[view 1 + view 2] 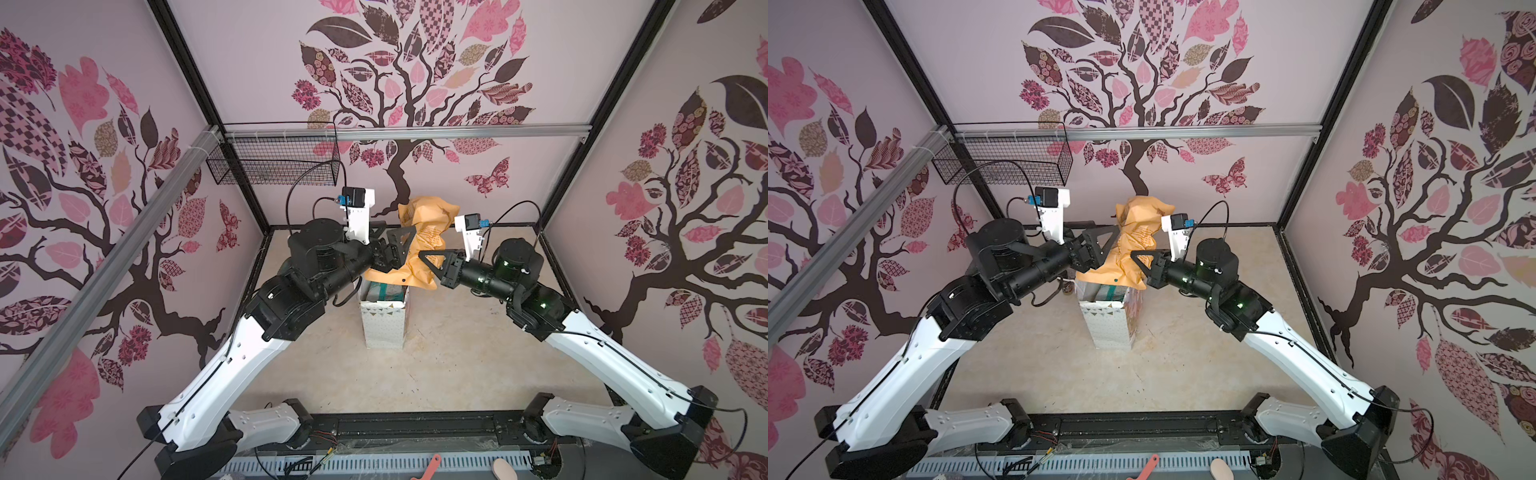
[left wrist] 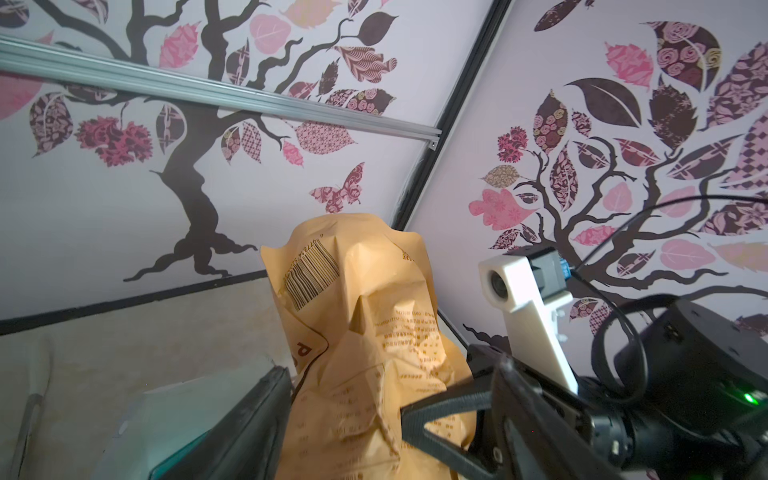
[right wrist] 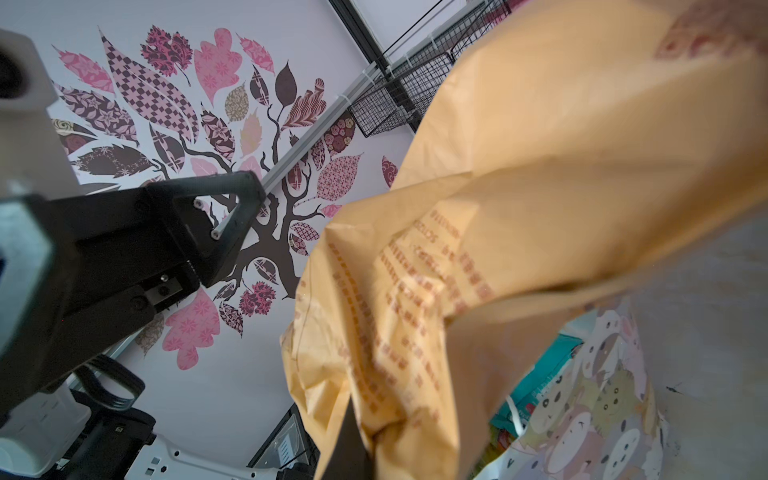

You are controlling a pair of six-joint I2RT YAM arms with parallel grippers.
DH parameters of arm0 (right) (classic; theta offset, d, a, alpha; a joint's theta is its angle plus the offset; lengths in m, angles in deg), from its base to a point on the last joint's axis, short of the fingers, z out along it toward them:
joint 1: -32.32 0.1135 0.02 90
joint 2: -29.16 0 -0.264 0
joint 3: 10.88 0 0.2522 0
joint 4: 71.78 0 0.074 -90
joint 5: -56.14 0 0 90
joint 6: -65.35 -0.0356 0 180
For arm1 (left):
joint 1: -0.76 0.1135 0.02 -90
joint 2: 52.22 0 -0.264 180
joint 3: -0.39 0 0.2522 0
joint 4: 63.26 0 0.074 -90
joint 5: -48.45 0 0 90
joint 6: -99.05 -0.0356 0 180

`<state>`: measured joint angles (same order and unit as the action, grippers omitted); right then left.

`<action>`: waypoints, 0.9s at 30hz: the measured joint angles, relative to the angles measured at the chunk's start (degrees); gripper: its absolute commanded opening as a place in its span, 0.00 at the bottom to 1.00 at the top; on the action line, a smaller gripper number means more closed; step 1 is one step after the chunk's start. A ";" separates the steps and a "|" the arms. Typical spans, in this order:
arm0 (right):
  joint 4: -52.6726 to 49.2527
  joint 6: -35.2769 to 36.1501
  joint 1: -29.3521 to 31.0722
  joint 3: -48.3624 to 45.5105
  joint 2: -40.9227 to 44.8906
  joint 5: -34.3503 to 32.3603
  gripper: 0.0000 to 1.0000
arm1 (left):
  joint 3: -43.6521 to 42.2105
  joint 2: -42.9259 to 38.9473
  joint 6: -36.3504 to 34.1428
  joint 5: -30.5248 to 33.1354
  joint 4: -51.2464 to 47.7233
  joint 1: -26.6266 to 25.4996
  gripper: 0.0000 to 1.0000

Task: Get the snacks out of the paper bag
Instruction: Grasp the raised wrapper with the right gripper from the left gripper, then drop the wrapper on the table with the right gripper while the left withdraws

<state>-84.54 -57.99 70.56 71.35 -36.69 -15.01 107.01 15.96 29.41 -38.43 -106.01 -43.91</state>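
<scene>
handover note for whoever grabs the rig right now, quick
Left claw: open, next to the tan packet, not gripping it.
Right claw: shut on the tan packet, holding it up over the bag.
Bag: upright, with a teal packet showing inside.
Done: tan packet raised, lower edge near the bag's mouth.
Left: set it down outside the bag, then pull out the rest.

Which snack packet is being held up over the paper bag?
The large tan-orange packet, pinched by the right gripper over the paper bag; the teal packet lies down inside it.
</scene>
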 measured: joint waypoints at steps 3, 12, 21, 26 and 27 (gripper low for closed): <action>-0.04 -0.07 -3.54 1.31 -0.48 1.18 0.00 | -0.98 -1.60 -2.03 -2.73 0.20 0.00 0.92; -0.76 -1.66 -17.88 2.27 -2.78 6.34 0.00 | -6.32 -4.59 -7.67 -12.24 -0.98 -0.04 0.99; 3.67 -6.19 -32.89 -2.86 -6.69 11.76 0.00 | -10.05 -9.38 -12.39 -13.68 -7.56 -2.05 0.99; 5.77 -7.80 -36.13 -4.74 -13.07 12.81 0.00 | -10.19 -10.56 -13.09 -10.10 -11.26 -5.16 0.98; 6.69 -8.26 -36.17 -5.25 -14.62 13.05 0.00 | -10.21 -10.49 -13.14 -9.14 -11.82 -6.03 0.98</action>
<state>-77.85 -66.26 34.39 66.10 -51.31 -1.96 96.81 5.47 16.27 -47.57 -117.84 -49.94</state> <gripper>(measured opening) 0.048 0.986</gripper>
